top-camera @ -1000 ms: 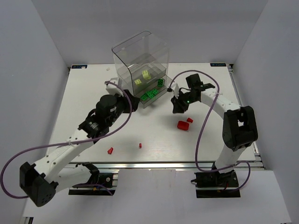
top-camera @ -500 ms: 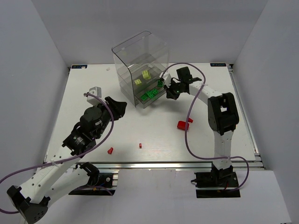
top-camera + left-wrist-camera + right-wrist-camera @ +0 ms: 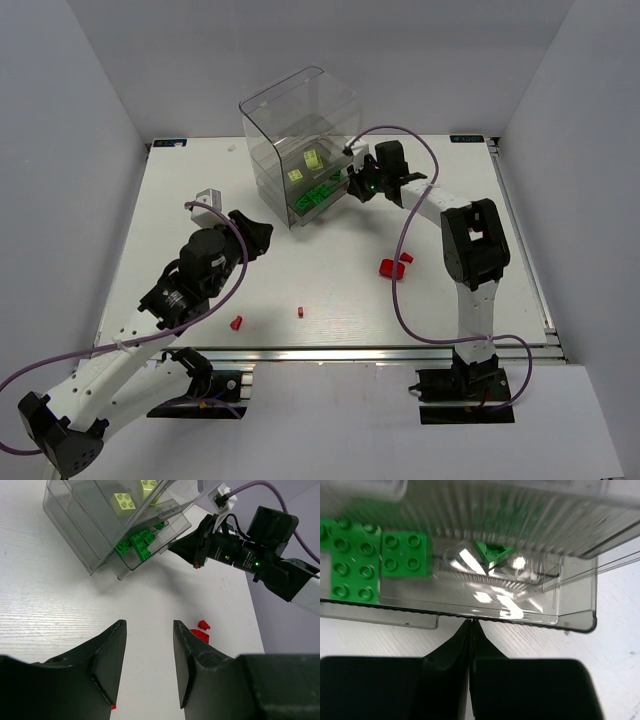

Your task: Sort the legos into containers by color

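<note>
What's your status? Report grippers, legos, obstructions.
Left gripper open, empty, over table. Right gripper shut, tips at green-lego drawer front. Green legos inside; red legos loose on table. No obstruction seen.

The top camera looked down over the whole table from its near edge, the left wrist camera faced the drawer unit from well back, and the right wrist camera sat close against it, all sharing its green bricks.

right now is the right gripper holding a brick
No, the right gripper is shut with nothing between its fingers, tips by the front wall of the clear drawer.
</note>
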You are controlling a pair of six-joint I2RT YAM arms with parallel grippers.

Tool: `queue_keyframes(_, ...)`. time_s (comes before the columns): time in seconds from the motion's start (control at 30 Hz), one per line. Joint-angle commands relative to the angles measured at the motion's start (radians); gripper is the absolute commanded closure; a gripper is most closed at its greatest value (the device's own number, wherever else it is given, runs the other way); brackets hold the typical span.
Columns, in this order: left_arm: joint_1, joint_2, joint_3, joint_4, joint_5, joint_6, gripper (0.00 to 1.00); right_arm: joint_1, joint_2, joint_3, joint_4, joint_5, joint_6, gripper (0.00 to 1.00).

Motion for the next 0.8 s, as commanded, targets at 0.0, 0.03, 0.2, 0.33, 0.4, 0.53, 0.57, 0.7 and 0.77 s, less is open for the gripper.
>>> queue_keyframes(0.0,-0.005,-0.002,0.004,-0.012,-0.014,-0.009,0.48,0.006,-0.023,-0.003,0.165,-0.036,0.184,1.00)
queue_keyframes(0.03,-0.005,-0.002,0.004,-0.012,-0.016,-0.015,0.48,0.006,-0.021,-0.008,0.179,-0.039,0.238,1.00)
queue_keyframes(0.2,-0.005,-0.005,0.008,-0.032,-0.025,-0.028,0.48,0.011,0.000,-0.017,0.254,-0.059,0.370,1.00)
queue_keyframes(0.33,-0.005,-0.003,0.027,-0.057,-0.034,-0.031,0.48,0.017,-0.004,-0.102,0.419,-0.056,0.439,1.00)
queue_keyframes(0.4,-0.005,-0.002,0.039,-0.072,-0.037,-0.031,0.47,0.018,0.008,-0.112,0.450,-0.053,0.468,1.00)
queue_keyframes(0.53,-0.005,0.007,0.058,-0.092,-0.045,-0.029,0.47,0.023,0.042,-0.090,0.470,-0.044,0.537,1.00)
queue_keyframes(0.57,-0.005,0.012,0.061,-0.094,-0.047,-0.031,0.47,0.021,0.048,-0.085,0.475,-0.042,0.553,1.00)
queue_keyframes(0.7,-0.005,0.024,0.064,-0.091,-0.044,-0.040,0.47,0.020,0.068,-0.086,0.541,-0.058,0.631,1.00)
queue_keyframes(0.77,-0.005,0.030,0.064,-0.092,-0.042,-0.043,0.47,0.018,0.075,-0.082,0.565,-0.064,0.652,1.00)
